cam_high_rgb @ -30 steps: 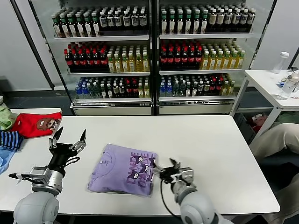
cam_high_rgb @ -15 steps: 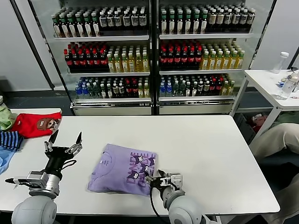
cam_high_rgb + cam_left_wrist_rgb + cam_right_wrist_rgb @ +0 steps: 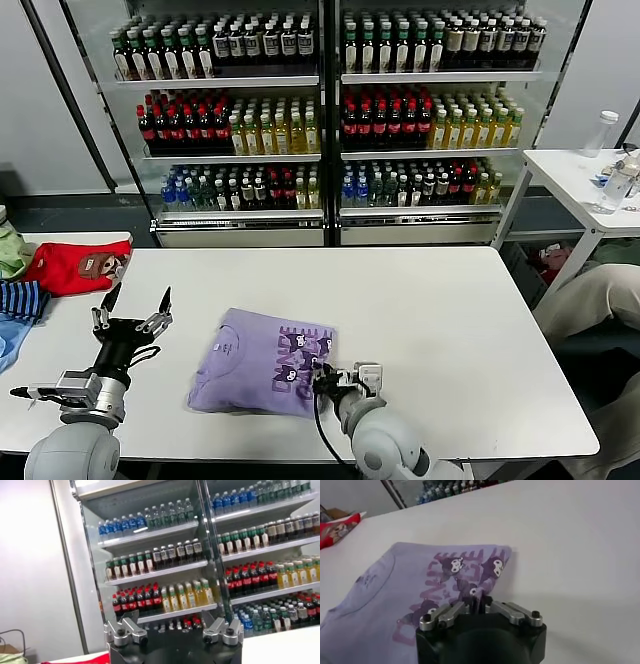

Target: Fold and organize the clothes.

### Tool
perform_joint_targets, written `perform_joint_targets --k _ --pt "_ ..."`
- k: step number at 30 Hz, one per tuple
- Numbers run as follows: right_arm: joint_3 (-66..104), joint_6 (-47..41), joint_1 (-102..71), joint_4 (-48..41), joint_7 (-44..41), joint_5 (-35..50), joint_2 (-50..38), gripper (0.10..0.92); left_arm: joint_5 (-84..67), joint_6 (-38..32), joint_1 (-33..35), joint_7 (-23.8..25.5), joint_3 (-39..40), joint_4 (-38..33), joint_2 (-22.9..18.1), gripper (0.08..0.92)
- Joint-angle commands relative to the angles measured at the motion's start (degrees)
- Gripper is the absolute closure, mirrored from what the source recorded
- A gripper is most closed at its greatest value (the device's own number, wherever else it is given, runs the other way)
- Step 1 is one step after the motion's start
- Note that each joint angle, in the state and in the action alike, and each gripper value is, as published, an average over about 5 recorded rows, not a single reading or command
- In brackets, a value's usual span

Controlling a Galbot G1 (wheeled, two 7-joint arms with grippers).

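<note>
**Colleague:** Where is the shirt?

**Me:** I see the lavender T-shirt (image 3: pixel 265 361) lying folded on the white table (image 3: pixel 430 310), near the front edge and a bit left of the middle. The dark purple cartoon print faces up, on the half nearer my right arm.

**Colleague:** And your right gripper?

**Me:** My right gripper (image 3: pixel 325 381) sits low at the shirt's near right corner, over the printed part. In the right wrist view the fingers (image 3: pixel 479 603) are pressed together with their tips down at the cloth (image 3: pixel 410 595). They look clenched, but I cannot tell whether any fabric is pinched between them.

**Colleague:** Left side?

**Me:** My left gripper (image 3: pixel 131 308) hovers above the table, well to the left of the shirt and clear of it. Its two fingers are spread wide and point up and away, with nothing between them. The left wrist view shows the same: both fingers (image 3: pixel 125 632) apart, facing the drinks cooler (image 3: pixel 210 555).

**Colleague:** Anything else on the table?

**Me:** A red garment (image 3: pixel 75 267) and a blue striped one (image 3: pixel 22 300) lie at the far left edge, apart from the shirt.
</note>
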Motion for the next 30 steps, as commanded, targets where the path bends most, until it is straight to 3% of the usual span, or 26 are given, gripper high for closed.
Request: perform_joint_targets --k 1,4,8,14,20,30 --pt "10.33 -0.98 3.02 4.52 -6.85 -4.17 -7.45 0.854 0.21 -1.57 0.08 0.05 -0.18 0.84 -0.13 0.177" --pt "16.95 -1.02 0.62 5.92 -10.46 -4.19 -12.89 0.901 0.34 -2.3 -0.05 0.14 0.07 1.33 -0.4 0.177" --pt "21.49 -1.11 -2.7 4.92 -13.56 -4.59 -16.24 0.905 0.76 -3.33 -0.48 0.58 0.91 2.02 -1.07 0.177" --pt "21.99 -1.1 -5.84 2.13 -21.98 -15.08 -14.39 0.889 2.05 -4.55 -0.52 1.21 2.94 1.77 -1.93 0.177" --pt "25.31 -0.78 -9.67 4.83 -27.04 -23.71 -16.53 0.736 2.18 -6.4 -0.61 2.22 2.33 2.16 -2.33 0.177" --pt "30.39 4.41 -8.51 5.11 -26.76 -32.56 -15.77 0.451 2.0 -10.64 -2.85 5.7 3.48 5.45 -3.17 0.177"
